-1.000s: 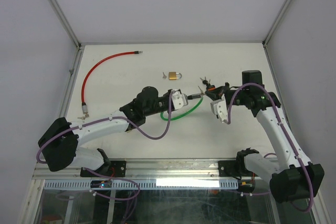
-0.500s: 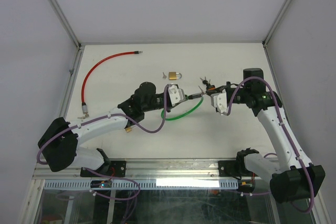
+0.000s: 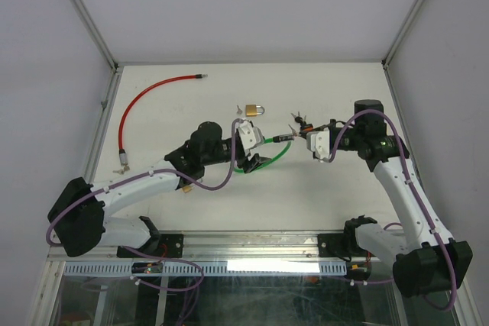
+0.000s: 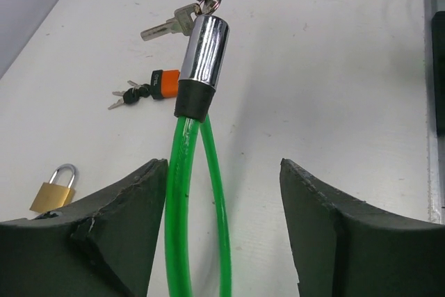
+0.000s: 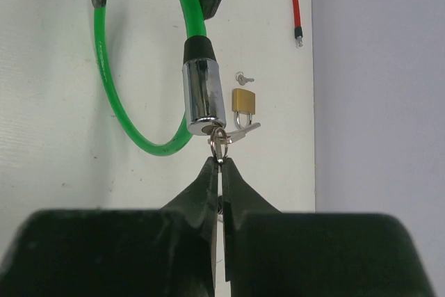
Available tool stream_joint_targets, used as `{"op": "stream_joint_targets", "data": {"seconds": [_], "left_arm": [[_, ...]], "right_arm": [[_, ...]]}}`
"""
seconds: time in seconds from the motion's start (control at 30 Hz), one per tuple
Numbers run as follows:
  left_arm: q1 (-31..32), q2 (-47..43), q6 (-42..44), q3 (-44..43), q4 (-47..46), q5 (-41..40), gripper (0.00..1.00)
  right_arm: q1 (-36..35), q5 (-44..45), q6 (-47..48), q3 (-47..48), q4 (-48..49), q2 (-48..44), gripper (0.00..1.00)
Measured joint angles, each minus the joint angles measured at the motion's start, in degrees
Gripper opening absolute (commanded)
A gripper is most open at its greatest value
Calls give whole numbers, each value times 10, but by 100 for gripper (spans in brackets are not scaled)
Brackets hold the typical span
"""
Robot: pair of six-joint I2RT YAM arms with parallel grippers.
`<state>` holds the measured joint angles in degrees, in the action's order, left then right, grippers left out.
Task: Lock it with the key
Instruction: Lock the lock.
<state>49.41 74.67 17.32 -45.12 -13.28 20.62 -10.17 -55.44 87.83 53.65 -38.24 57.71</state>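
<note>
The green cable lock loops on the table, its chrome cylinder raised between the two arms. A key on a ring sits in the cylinder's end, and my right gripper is shut on it. A spare key hangs from the same ring. My left gripper is open, its fingers on either side of the green cable below the cylinder. The left finger is close to the cable and the right one well apart. From above, both grippers face each other across the cylinder.
A brass padlock and a small key lie behind the lock. A bunch of keys with an orange lock lies to their right. A red cable curves along the far left. Side walls rise at the table's edges.
My left gripper has opened and let go of the green cable, and has drawn back a little to the left. The right gripper stays shut on the key and has turned.
</note>
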Motion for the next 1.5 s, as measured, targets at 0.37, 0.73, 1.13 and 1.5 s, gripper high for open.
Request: {"op": "stream_joint_targets", "data": {"seconds": [0.37,0.73,1.13,1.5], "left_arm": [[0,-2,18,-4,8,-27,66],[0,66,57,-56,54,-51,0],[-70,110,40,-119,120,105,0],[-90,143,1,-167,161,190,0]], "right_arm": [[-4,8,-15,0,4,1,0],[-7,13,-18,0,7,1,0],[-19,47,56,7,-13,2,0],[-3,42,-149,73,-43,34,0]]}}
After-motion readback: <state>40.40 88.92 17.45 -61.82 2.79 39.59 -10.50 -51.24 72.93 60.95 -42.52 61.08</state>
